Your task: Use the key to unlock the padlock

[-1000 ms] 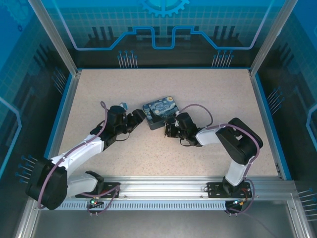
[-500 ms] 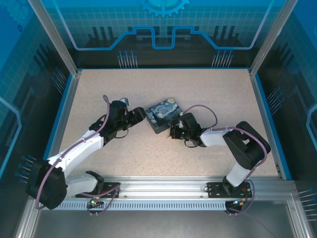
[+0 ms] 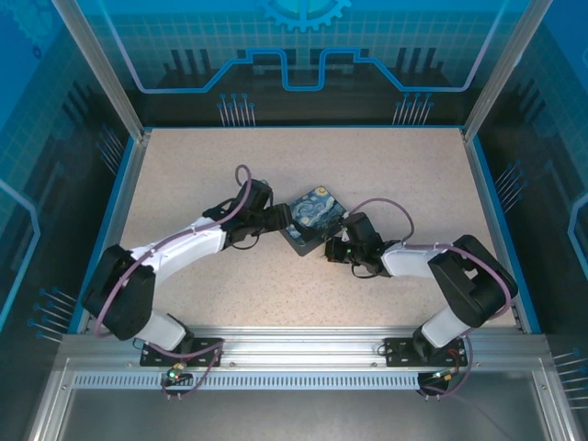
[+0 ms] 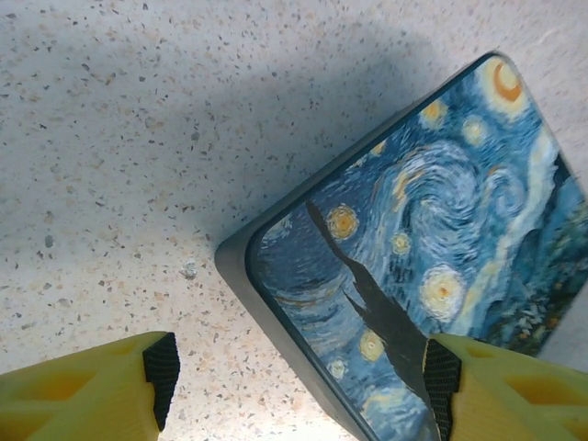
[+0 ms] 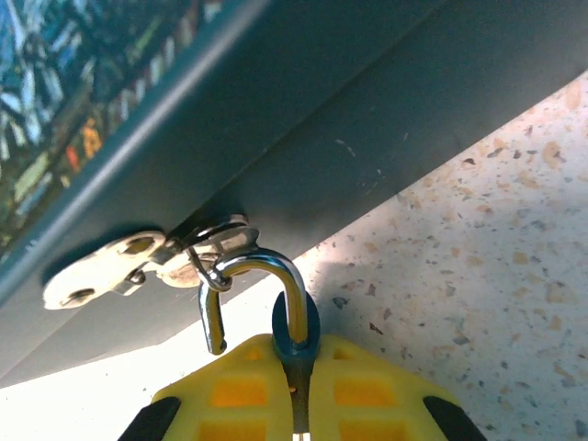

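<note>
The padlock [image 5: 296, 329] has a blue body pinched between my right gripper's [image 5: 299, 372] yellow fingers, which are shut on it. One leg of its silver shackle [image 5: 266, 266] sits in the body. The other end hangs free, hooked through the ring of the box's metal latch [image 5: 138, 262]. In the top view my right gripper [image 3: 338, 250] is at the near edge of the Starry Night box [image 3: 317, 219]. My left gripper [image 4: 301, 381] stands open, straddling a corner of the box [image 4: 413, 230]; from above, this gripper [image 3: 283, 220] is at the box's left side. The key is out of view.
The speckled table [image 3: 303, 165] has free room behind and to both sides of the box. Blue walls with metal posts [image 3: 106, 78] enclose the table. The box's dark side wall [image 5: 349, 110] looms close above the right gripper.
The left arm has swung right toward the box. The box has slid to the right and turned counterclockwise, and the right gripper has moved right with it, still shut.
</note>
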You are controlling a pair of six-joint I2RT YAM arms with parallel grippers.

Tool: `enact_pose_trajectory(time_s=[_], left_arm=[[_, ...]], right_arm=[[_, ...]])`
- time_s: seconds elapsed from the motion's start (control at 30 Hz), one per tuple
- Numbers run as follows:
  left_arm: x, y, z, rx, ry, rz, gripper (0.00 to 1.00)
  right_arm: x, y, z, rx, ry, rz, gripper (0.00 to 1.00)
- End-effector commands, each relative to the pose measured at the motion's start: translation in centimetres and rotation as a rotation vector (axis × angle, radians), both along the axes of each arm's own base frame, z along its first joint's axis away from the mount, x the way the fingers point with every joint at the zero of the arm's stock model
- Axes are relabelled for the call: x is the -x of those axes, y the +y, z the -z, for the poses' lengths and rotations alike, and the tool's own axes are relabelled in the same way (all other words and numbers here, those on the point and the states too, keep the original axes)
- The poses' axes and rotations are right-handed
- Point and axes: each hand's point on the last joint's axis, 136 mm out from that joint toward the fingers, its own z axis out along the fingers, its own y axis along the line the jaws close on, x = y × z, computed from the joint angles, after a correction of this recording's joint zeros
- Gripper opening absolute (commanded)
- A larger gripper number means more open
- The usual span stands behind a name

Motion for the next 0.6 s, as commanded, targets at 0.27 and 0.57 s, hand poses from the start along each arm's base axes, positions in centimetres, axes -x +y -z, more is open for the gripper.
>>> enact_pose_trajectory(time_s=[0.27,0.57], left_arm=[[0.4,-1.4,2.1,-0.173,0.002,0.079,0.73],[1.1,-2.2,3.6,-0.248,0.015,0.117,0.73]], right_arm=[[1.1,-2.2,1.4,-0.023,0.072,0.086,0.0],[0.8,-2.1,1.0,-0.044,0.078,0.102,0.0]])
